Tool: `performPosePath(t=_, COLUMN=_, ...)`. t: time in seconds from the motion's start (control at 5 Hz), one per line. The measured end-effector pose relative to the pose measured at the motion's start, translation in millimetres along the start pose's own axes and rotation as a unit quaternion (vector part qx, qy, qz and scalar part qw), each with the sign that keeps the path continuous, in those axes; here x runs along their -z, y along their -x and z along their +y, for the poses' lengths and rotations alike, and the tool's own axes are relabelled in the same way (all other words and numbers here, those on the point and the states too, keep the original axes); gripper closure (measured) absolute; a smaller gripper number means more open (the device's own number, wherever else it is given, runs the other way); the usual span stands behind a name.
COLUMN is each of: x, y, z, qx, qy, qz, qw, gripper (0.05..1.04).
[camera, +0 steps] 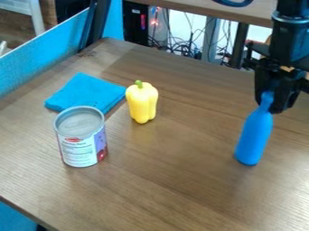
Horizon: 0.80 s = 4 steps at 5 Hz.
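Blue from neck to base, a bottle (254, 135) slants down from the black gripper (269, 101) at the right of the wooden table (175, 180). The fingers are closed on its narrow neck, and the body hangs below them, its base leaning toward the left of the view. Whether that base touches the wood or is just above it cannot be told from this angle.

Well apart from the bottle, on the left side of the table, an open-looking metal can (81, 137) with a printed label stands upright. Just behind it lies a folded blue cloth (87, 92), and beside the cloth a yellow toy pepper (142, 102) stands with its green stem up.

The grip itself looks like the weak point. Held only by its slim, tapering top, the bottle could pivot or slide out between the fingers if its body were knocked or the arm jerked. Its tilt adds another risk: let go at this slant, it would probably land on one edge of its base and topple, then roll, being round. A low sweep toward the left could also send the hanging base into the pepper, which looks easy to tip, or into the can behind which the cloth lies.
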State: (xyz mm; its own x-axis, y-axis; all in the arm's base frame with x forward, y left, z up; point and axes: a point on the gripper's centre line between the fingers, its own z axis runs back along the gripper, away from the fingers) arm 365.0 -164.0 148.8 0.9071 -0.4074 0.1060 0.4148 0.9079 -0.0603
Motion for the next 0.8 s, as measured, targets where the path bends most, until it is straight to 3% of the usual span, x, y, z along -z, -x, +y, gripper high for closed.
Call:
performPosePath(t=0.2, x=-9, y=-1, z=-3, qx=0.005, qy=0.009, qz=-0.005, qw=0.9999, gripper=0.751)
performPosePath(t=0.4, x=-41, y=1, z=-4, qx=-0.006, qy=0.009, qz=-0.047, qw=0.9988, gripper=0.751)
performPosePath(t=0.6, x=-64, y=13, z=13, qx=-0.051, qy=0.017, qz=-0.076, qw=0.9957, gripper=0.751)
performPosePath(t=0.8, x=-86, y=28, z=36, qx=-0.111, qy=-0.002, qz=-0.093, qw=0.9895, gripper=0.751)
